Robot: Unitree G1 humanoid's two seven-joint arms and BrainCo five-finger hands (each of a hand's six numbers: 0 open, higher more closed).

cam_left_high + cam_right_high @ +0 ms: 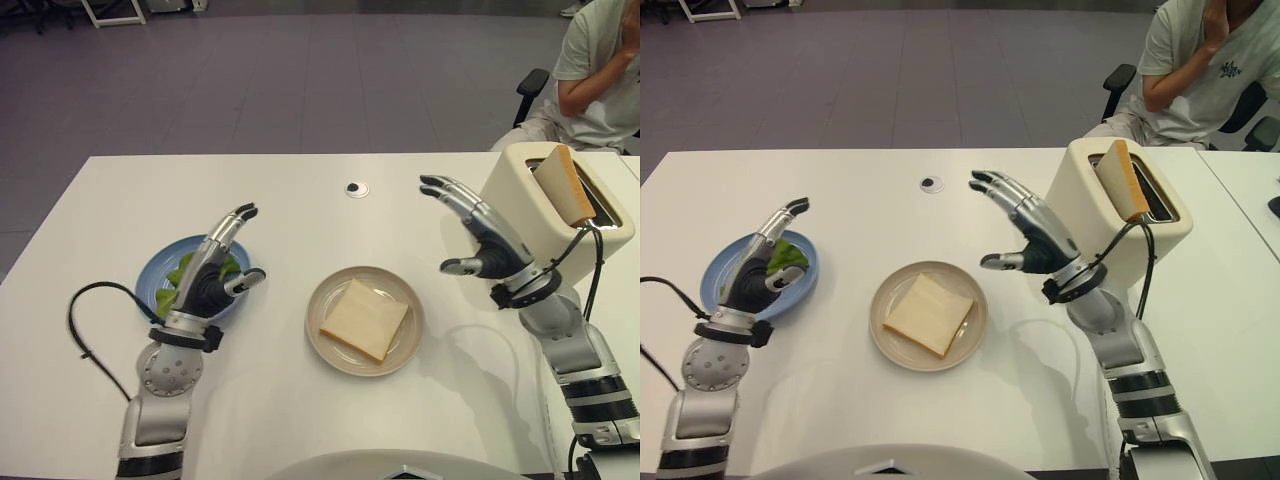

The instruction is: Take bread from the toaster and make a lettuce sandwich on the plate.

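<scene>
The plate (322,300) sits at the middle of my tabletop (280,200), and one bread slice (365,320) lies flat in it. Left of the plate, a blue dish (146,266) holds green lettuce (178,272). My left hand (212,275) hangs over that dish with its fingers stretched out, holding nothing and covering part of the leaves.

Right of the plate and further back, the toaster (515,195) stands near the tabletop's right edge. A second slice (565,183) stands tilted up out of its slot. My right hand (480,235) is raised between plate and toaster, just beside the toaster's wall, its fingers spread wide and holding nothing.

A black cable (598,265) loops up from my right wrist in front of the toaster. A strip of bare tabletop separates the plate from the dish, and more lies behind the plate, around a small round disc (356,188). A cable loop (85,310) arches from my left wrist, towards the left edge.
</scene>
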